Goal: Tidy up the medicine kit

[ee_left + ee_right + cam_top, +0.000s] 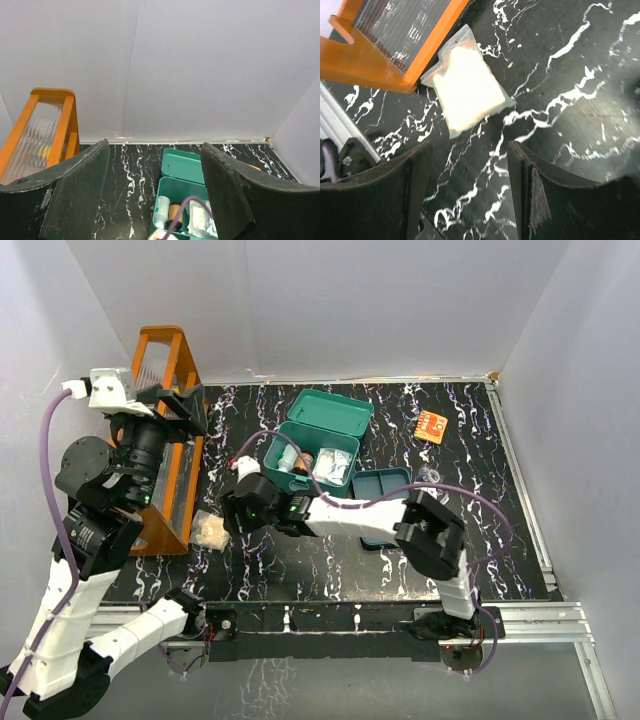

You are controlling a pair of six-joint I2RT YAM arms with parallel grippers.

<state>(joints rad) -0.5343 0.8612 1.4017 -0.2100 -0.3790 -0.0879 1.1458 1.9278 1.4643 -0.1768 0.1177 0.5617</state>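
Observation:
The teal medicine kit (308,455) stands open mid-table, lid (331,412) tilted back. Inside it are a white bottle (160,210), a brown bottle (174,214) and white packets (201,220). Its teal tray insert (381,486) lies to the right of the box, partly under my right arm. My right gripper (232,512) is open and empty, low over the table just short of a clear bag of pale contents (466,87) beside the orange rack. My left gripper (190,410) is open and empty, held high over the rack.
The orange wooden rack (166,440) with clear ribbed panels stands along the left side. A small orange packet (431,426) lies at the back right, and a small clear item (432,475) lies right of the tray. White walls enclose the table.

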